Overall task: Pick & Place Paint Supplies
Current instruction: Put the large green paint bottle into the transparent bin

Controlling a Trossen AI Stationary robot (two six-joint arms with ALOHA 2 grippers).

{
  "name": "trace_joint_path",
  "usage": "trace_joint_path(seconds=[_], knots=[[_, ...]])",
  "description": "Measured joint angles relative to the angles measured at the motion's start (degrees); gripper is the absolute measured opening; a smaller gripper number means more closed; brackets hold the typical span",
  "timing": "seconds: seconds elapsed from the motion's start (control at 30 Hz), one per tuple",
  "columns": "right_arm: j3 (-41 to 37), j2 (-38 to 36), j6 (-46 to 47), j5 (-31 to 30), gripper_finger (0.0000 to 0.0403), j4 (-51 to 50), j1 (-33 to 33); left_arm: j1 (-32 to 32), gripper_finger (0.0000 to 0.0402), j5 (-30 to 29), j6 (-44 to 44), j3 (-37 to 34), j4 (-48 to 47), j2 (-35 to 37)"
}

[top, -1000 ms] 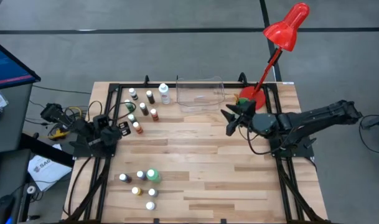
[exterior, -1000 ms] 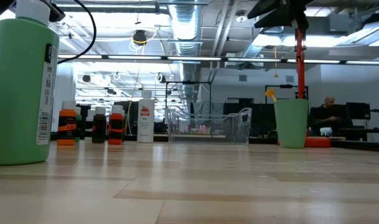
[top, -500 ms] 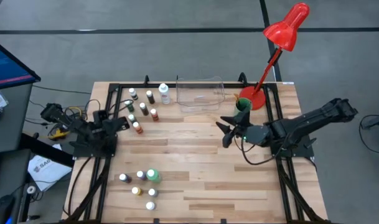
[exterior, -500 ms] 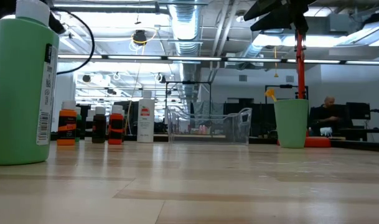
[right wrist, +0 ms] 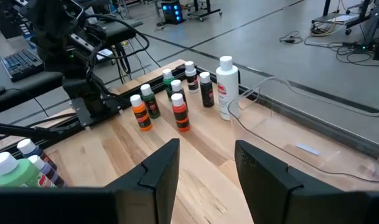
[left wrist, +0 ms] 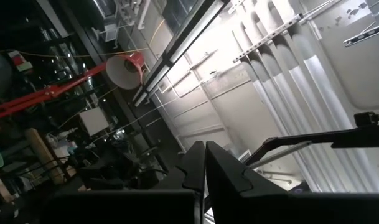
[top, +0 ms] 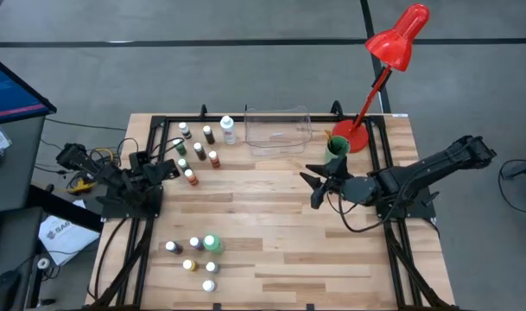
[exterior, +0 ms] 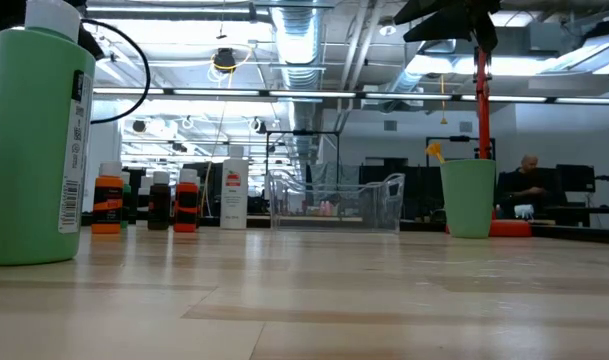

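Your bottles stand in two clusters: one group (top: 196,149) well ahead of the right gripper (top: 315,184), beside the clear tray (top: 278,130), likely their destination; another (top: 198,252) off toward the near edge. That gripper hovers part-open, holding nothing. Your left gripper (top: 171,171) waits pinched closed, empty, by the far cluster.

Pale matt wood-plank table (top: 271,233) — clear glossy plastic tray (top: 277,130), glossy red lamp (top: 399,36).
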State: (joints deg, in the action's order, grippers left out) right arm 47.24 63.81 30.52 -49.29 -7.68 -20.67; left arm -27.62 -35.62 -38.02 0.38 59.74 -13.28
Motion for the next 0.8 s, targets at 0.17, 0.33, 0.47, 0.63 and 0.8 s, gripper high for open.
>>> trace_joint_path(seconds=[0.17, 0.33, 0.47, 0.63, 0.8], knots=[[0.0, 0.0, 0.0, 0.01, 0.0147, 0.0, 0.0, 0.0, 0.0002, 0.0, 0.02, -0.02, 0.03, 0.0], [0.0, 0.0, -0.07, 3.98, 0.0146, 1.75, -0.2, 0.0, 0.0002, -0.51, 0.01, 0.44, 0.19, -0.05], [0.0, -1.39, -8.52, 10.24, 0.0153, 10.15, -1.5, 0.0, 0.0002, -2.05, 2.63, 2.91, 0.4, -0.13], [0.0, -8.73, -19.31, 18.03, 0.0153, 14.19, -1.78, 0.07, 0.0002, -2.1, 7.87, 6.76, 0.27, -2.7], [0.0, -18.15, -23.62, 19.64, 0.0139, 9.03, -1.77, 0.07, 0.0002, -2.29, 12.62, 12.37, 0.05, -9.52]])
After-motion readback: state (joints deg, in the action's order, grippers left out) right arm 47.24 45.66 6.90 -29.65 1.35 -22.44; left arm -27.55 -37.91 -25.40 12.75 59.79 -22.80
